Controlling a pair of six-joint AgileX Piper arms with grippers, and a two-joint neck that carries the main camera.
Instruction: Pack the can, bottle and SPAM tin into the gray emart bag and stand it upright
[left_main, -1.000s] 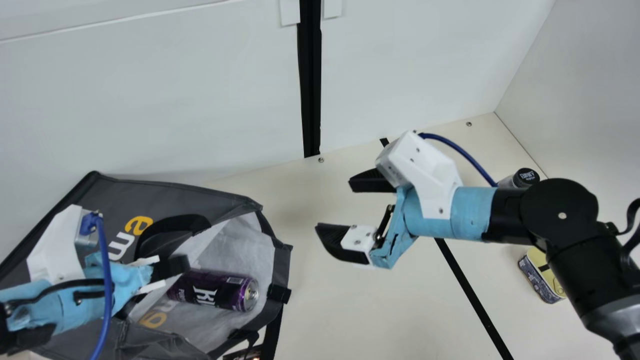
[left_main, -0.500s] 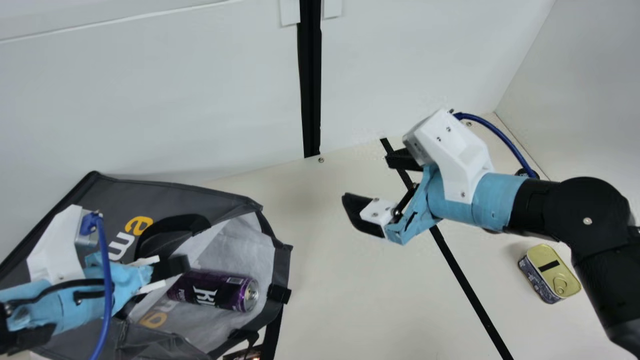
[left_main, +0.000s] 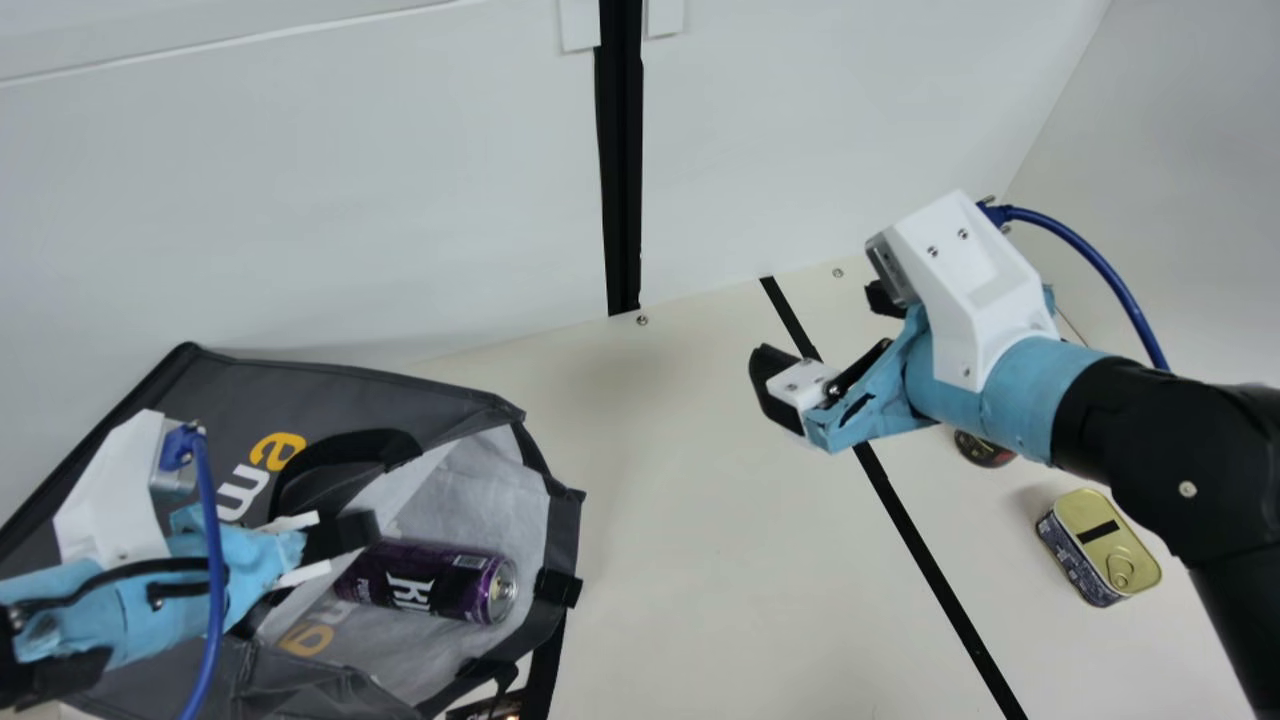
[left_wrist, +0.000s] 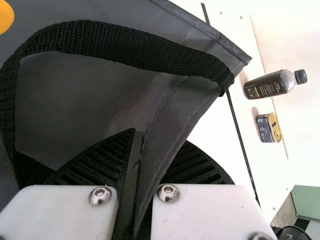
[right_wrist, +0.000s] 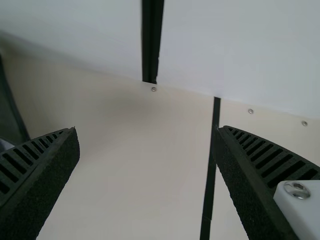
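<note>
Left gripper (left_main: 345, 535): closed on a fold of the gray emart bag (left_main: 360, 390) by its strap handle (left_wrist: 125, 47). Can (left_main: 430, 580) on its side inside, just past those fingertips. Right gripper (left_main: 820, 328): 2 fingers wide apart, holding nothing, above the table (left_main: 690, 560), well apart from the bag. Bottle (left_wrist: 267, 85) partly behind right arm (left_main: 1150, 430); SPAM tin (left_main: 1110, 550) near it. 1 black stripe (left_main: 925, 550) between bag and tin; wall (left_main: 400, 200) behind.
</note>
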